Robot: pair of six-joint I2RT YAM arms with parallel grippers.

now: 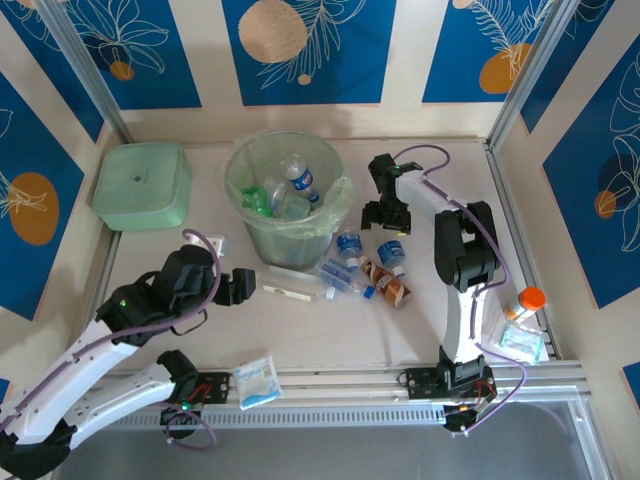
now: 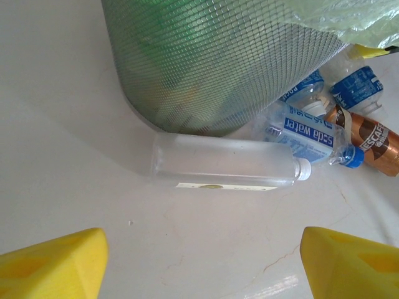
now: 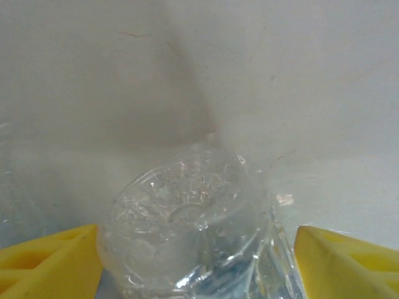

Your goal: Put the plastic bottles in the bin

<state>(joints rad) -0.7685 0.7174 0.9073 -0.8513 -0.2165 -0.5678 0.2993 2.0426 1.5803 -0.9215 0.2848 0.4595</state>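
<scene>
Several bottles [image 1: 346, 275] beside bin [image 1: 290, 242], jaws open

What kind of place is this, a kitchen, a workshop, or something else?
Most likely a robot test cell in a lab, not a home: the left arm and right arm are bolted to an aluminium rail, printed blue panels wall the space in, and plastic bottles lie beside a bin.
</scene>
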